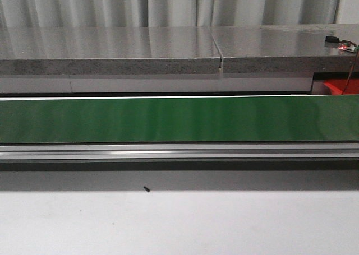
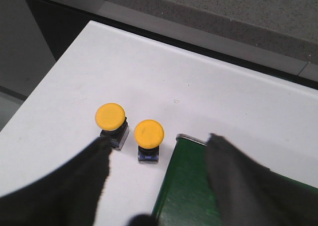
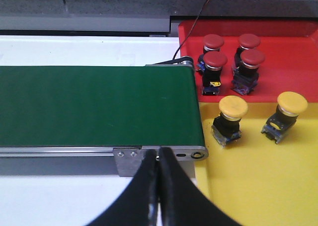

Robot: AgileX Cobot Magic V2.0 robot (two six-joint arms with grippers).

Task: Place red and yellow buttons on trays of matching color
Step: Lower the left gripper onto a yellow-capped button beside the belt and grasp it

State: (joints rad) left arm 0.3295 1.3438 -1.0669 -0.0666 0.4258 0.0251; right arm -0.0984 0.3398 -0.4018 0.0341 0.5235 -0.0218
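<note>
In the left wrist view two yellow buttons (image 2: pixel 110 116) (image 2: pixel 149 132) stand on the white table beside the end of the green belt (image 2: pixel 191 186). My left gripper (image 2: pixel 156 149) hangs open over them, nothing between its fingers. In the right wrist view several red buttons (image 3: pixel 216 60) sit on the red tray (image 3: pixel 293 67), and two yellow buttons (image 3: pixel 233 107) (image 3: pixel 291 102) sit on the yellow tray (image 3: pixel 258 186). My right gripper (image 3: pixel 159 154) is shut and empty, over the belt's metal end. Neither gripper shows in the front view.
The green conveyor belt (image 1: pixel 179 119) runs across the front view with a metal rail (image 1: pixel 179 151) along its near side. A grey stone counter (image 1: pixel 112 50) lies behind it. A small device with a red light and cable (image 1: pixel 342 45) sits at the far right.
</note>
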